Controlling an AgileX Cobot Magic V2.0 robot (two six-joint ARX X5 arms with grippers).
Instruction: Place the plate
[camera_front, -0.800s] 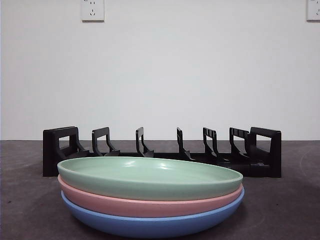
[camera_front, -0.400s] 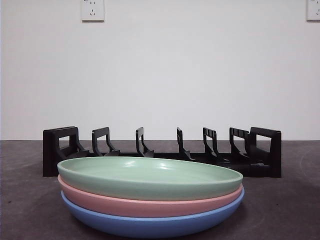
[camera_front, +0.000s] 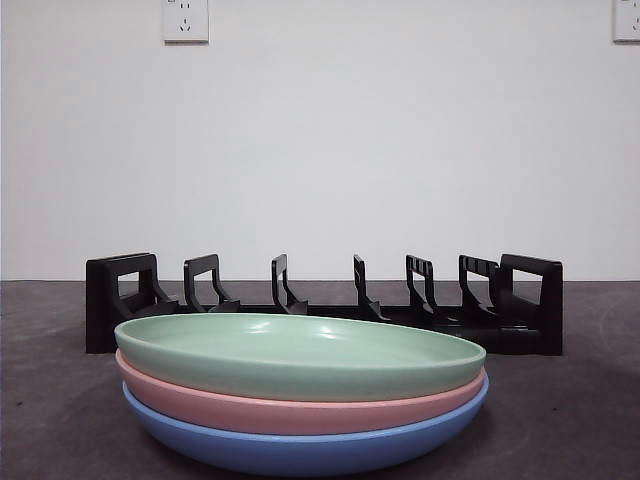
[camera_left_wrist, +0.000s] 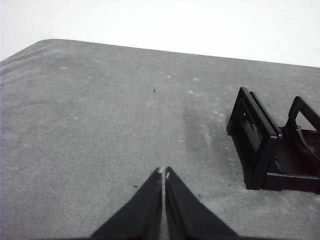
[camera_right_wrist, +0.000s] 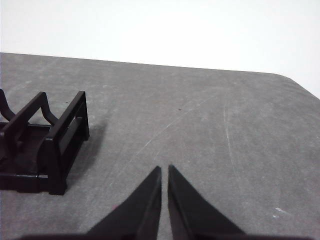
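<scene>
Left end effector (camera_left_wrist: 163, 172): jaws brought together with only a hairline slit between the tips, nothing gripped, poised over bare grey worktop (camera_left_wrist: 90, 125), one end of the black dish rack (camera_left_wrist: 272, 145) off to its side and well apart from the tips. Right end effector (camera_right_wrist: 164, 170): jaws likewise nearly closed, a thin gap between the tips, nothing held, over bare worktop with the rack's other end frame in its wrist view, also well apart. Neither arm appears in the front view. Rack: low black plastic, a row of upright dividers between two taller looped end frames, all slots vacant. Directly in front of the rack, on the camera's side and separated from it by a strip of worktop, sits a stack of three shallow round plates, nested. Top is the green plate (camera_front: 300, 352), pale mint, matte, with a smooth low rim and soft light patches on its inner surface; under it the pink plate (camera_front: 290, 412), only its rim band visible; at the bottom the blue plate (camera_front: 300, 452), resting on the worktop, its curved underside showing. The stack is tilted down to the right at the top and roughly centred on the rack's length. Behind the rack, a plain white wall with a socket (camera_front: 185, 19) high up.
</scene>
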